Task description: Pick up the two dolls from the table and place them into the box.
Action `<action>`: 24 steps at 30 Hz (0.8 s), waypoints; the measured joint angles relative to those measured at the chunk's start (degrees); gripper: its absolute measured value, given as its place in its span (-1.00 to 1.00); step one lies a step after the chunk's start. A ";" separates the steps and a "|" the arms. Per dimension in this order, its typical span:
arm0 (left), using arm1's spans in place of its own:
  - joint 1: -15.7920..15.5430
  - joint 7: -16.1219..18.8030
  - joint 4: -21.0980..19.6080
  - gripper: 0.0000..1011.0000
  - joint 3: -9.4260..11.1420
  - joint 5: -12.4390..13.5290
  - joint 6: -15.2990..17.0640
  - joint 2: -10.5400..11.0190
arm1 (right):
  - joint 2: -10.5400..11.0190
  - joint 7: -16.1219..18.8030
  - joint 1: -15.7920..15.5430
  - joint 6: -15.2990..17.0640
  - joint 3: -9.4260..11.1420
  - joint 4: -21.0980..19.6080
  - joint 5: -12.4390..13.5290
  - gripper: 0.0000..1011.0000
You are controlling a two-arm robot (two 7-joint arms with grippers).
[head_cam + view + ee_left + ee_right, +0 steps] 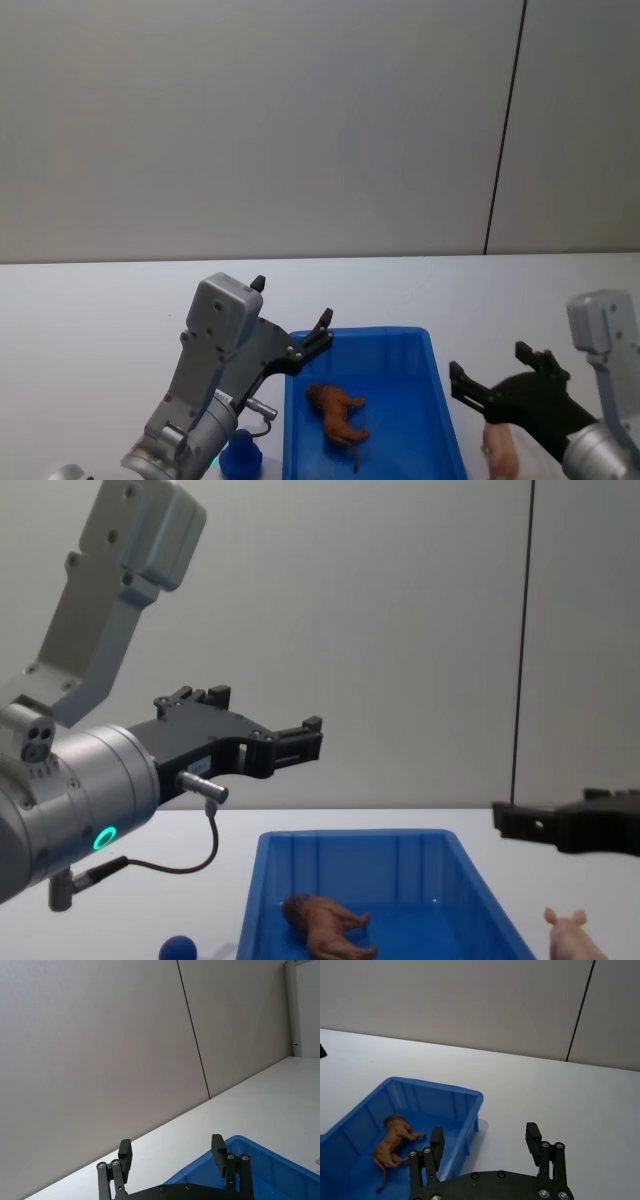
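Observation:
The reddish-brown doll (pixel 337 412) (pixel 395 1142) (pixel 325 920) lies on its side inside the blue box (pixel 440 400) (pixel 470 1097) (pixel 350 836) (pixel 260 1170). The pale pink doll (pixel 500 450) (pixel 568 935) rests on the white table (pixel 100 310) just right of the box. My left gripper (pixel 292 302) (pixel 171 1152) (pixel 300 740) hovers open and empty above the box's far left corner. Low over the table to the right of the box, my right gripper (pixel 488 362) (pixel 485 1140) (pixel 512 820) is open and empty, just above and behind the pink doll.
A small dark-blue ball (pixel 241 455) (pixel 178 948) sits on the table left of the box, under my left arm. A grey wall stands behind the table's far edge. Bare tabletop stretches beyond and to both sides of the box.

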 joint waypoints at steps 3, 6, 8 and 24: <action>0.00 0.00 0.00 0.98 0.00 0.00 0.00 0.00 | 0.52 -1.04 -1.12 0.07 0.16 -0.60 -0.17 0.98; 0.00 0.00 0.00 0.98 0.00 0.00 0.00 0.00 | 0.91 -1.89 -2.01 0.13 0.21 -0.85 -0.38 0.98; 0.00 0.00 0.00 0.98 0.00 0.00 0.00 0.00 | 1.15 -2.37 -2.64 0.17 0.22 -0.92 -0.57 0.98; 0.00 0.00 0.00 0.98 0.00 0.00 0.00 0.00 | 1.06 -3.14 -4.66 0.55 -0.51 1.62 -2.32 0.98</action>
